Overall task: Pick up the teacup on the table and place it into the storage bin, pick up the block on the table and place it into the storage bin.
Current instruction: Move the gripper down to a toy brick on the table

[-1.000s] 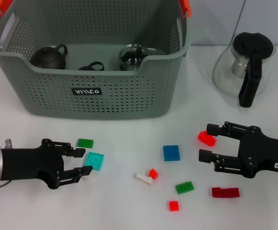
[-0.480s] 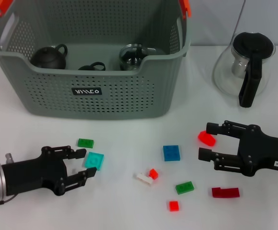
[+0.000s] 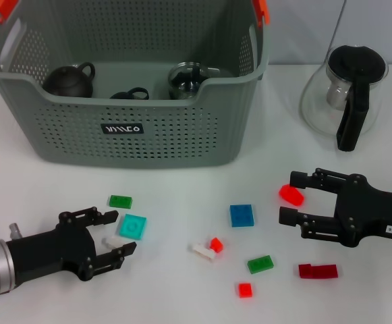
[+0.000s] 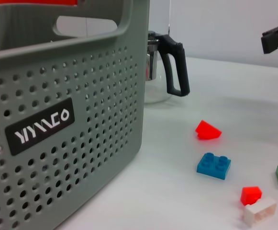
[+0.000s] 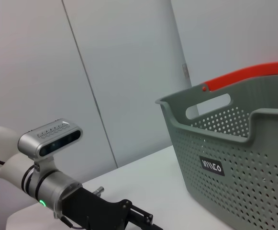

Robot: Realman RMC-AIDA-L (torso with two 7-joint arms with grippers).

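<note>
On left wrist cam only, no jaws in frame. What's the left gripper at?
Observer: Head view shows the left gripper with its jaws open on either side of a small white block.
Operator: Anything crowding it?
Observer: A teal block lies close beside the white one, on the side toward the storage bin.
Operator: Bin contents? I only get the wall.
Observer: A dark teapot, a dark cup and a glass vessel sit inside.
</note>
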